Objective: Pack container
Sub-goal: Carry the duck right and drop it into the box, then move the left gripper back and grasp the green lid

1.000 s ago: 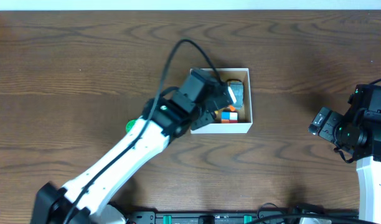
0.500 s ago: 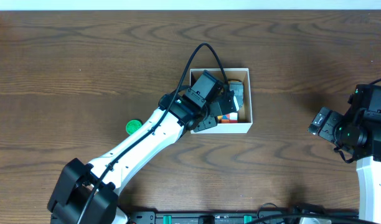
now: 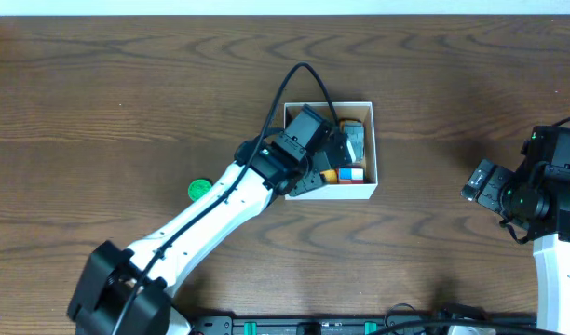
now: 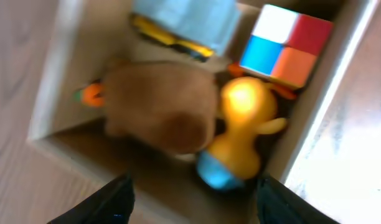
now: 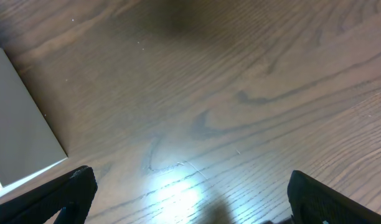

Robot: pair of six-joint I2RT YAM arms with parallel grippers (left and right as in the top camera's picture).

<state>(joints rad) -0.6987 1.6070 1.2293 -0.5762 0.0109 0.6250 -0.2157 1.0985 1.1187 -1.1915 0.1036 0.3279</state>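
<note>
left end effector [image 4: 193,202] spread wide | above container [image 3: 350,192] | yellow toy [image 4: 243,134] inside

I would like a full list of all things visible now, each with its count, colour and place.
container: one, white walls, brown inside, table centre
cube: one, white, red, blue and orange, in the container
duck: one, yellow with blue base, in the container beside the cube
plush: one, brown, in the container against the duck
pale toy: one, light blue with yellow stripe, in the container; blurred
disc: one, green, on the table left of the container
table: one, dark brown wood
left gripper: one, black, open above the container
right gripper: one, black, open over the table, right of the container
</note>
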